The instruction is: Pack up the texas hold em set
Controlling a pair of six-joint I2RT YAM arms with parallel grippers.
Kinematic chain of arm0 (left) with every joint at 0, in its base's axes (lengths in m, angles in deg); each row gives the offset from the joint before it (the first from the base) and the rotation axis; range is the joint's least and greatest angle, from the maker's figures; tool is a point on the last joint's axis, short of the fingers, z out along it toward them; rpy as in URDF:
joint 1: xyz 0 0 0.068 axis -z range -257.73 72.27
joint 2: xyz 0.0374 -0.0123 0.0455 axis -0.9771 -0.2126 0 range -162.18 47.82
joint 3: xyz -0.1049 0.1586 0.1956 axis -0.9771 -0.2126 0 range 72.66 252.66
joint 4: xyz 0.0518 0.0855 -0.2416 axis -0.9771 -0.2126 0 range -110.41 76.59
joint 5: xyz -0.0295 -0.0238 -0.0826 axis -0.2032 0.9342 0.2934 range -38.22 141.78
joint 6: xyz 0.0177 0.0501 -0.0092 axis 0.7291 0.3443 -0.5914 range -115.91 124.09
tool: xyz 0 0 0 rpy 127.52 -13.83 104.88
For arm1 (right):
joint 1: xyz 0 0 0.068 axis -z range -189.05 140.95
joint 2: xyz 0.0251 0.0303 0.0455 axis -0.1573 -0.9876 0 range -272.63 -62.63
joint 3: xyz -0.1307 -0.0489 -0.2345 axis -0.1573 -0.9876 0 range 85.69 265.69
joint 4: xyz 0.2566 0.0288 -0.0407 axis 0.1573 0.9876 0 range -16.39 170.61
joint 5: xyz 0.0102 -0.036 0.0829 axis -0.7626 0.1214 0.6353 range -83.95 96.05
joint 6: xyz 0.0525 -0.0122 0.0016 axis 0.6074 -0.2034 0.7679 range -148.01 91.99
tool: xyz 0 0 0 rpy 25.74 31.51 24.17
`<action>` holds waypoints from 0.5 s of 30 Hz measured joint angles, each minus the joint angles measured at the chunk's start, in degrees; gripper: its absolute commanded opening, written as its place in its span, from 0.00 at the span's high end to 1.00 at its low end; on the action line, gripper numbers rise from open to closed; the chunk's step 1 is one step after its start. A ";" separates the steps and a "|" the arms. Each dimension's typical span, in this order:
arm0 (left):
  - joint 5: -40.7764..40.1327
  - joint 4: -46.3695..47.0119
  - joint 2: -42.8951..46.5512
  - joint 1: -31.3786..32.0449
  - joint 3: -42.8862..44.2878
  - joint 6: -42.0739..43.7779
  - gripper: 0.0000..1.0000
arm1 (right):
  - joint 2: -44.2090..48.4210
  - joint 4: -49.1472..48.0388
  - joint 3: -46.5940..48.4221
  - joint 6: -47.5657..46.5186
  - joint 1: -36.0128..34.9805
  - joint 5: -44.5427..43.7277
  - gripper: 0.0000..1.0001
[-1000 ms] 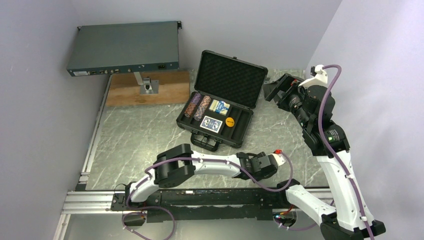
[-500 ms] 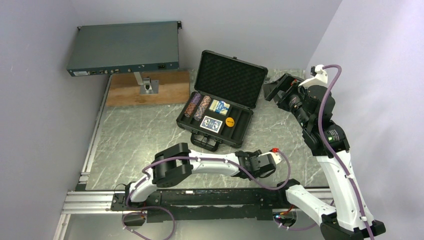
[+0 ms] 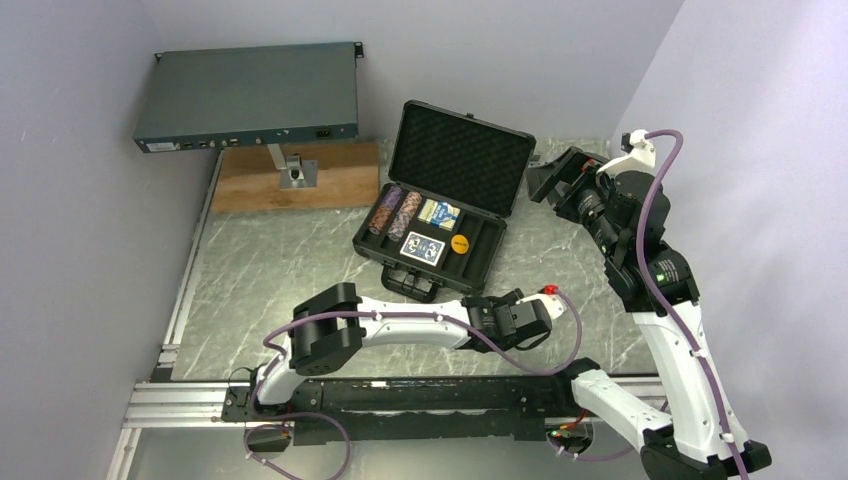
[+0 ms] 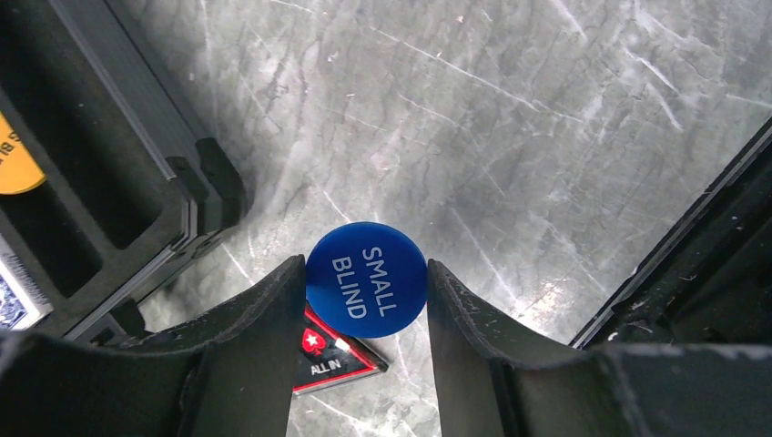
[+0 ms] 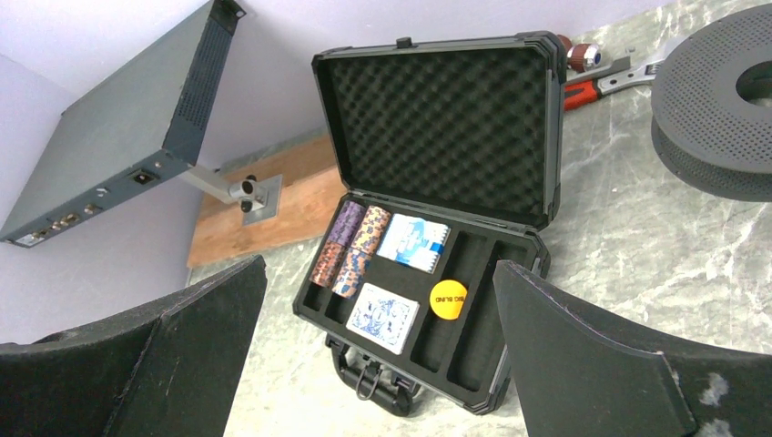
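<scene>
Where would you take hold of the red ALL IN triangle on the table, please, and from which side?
The red ALL IN triangle lies flat on the table, partly hidden below the left gripper and its blue SMALL BLIND button. Probably best from straight above, jaws straddling it, pinching its thin edges: one straight side against the opposite corner.

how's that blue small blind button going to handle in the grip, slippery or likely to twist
The blue small blind button looks a flat, glossy, rigid disc, so probably light but slippery. The left hand pinches it only at its round rim, so it may pivot or pop out. Dropped on edge on the table, it could roll.
</scene>
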 measured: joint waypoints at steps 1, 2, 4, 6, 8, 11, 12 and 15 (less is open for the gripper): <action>-0.35 -0.20 0.28 -0.02 0.00 0.20 0.60 | 0.04 0.02 -0.04 0.00 0.00 0.00 0.00; -0.74 -0.44 0.52 -0.09 0.00 0.35 0.61 | 0.09 0.00 -0.04 0.00 0.00 0.00 0.00; -1.31 -0.90 0.92 -0.31 -0.02 0.46 0.61 | 0.22 0.00 -0.04 0.00 0.00 0.00 0.00; -1.90 -1.31 1.38 -0.50 -0.17 0.63 0.61 | 0.37 0.00 -0.04 0.00 0.00 -0.02 0.00; -2.49 -1.66 2.12 -0.83 -0.61 0.90 0.61 | 0.48 0.00 -0.04 0.00 0.00 -0.02 0.00; -3.30 -2.10 3.26 -1.62 -1.25 1.03 0.62 | 0.63 0.00 -0.04 0.00 0.00 0.00 0.00; -3.58 -2.19 3.61 -2.03 -1.44 1.09 0.62 | 0.63 0.00 -0.04 0.00 0.00 0.00 0.00; -3.96 -2.49 4.35 -3.43 -1.70 1.11 0.61 | 0.63 0.00 -0.04 0.00 0.00 0.00 0.00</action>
